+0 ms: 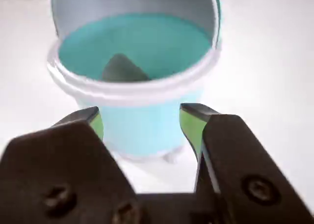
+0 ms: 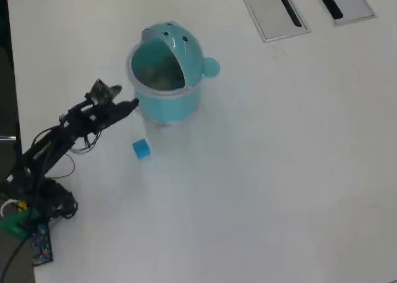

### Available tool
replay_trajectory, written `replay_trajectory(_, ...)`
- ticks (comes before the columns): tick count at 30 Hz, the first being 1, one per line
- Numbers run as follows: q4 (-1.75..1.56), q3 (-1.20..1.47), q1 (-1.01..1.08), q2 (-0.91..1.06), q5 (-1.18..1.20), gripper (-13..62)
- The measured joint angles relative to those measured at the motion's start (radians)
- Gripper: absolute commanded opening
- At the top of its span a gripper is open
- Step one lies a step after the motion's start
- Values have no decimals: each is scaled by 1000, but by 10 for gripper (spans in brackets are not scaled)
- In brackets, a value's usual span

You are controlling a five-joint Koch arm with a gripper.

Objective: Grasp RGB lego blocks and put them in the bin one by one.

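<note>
1 blue block left: I see it on the table, near the bin.
Gripper: jaws apart, empty.

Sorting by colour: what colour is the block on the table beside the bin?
Blue. The block shows best in the overhead view, just below the bin.

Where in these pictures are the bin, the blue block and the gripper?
bin point(image 2: 170, 106): overhead view, on its front wall.
blue block point(image 2: 141, 149): overhead view, on its top face.
gripper point(image 1: 142, 117): wrist view, midway between its open fingertips.
</note>
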Motion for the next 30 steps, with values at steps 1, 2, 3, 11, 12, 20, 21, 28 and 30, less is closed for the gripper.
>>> replay_trajectory(1, 21, 37, 15, 23, 0, 316)
replay_trajectory(2, 44, 66, 29, 43, 0, 316)
replay_trajectory(3, 66, 86, 37, 60, 2, 316)
replay_trajectory(11, 92, 241, 55, 95, 0, 327)
replay_trajectory(12, 92, 272, 60, 97, 0, 334)
replay_trajectory(20, 49, 476, 121, 83, -6, 338)
replay_trajectory(21, 31, 482, 126, 69, -6, 338)
replay_trajectory(28, -64, 491, 152, -20, -6, 338)
replay_trajectory(30, -71, 494, 156, -32, -6, 338)
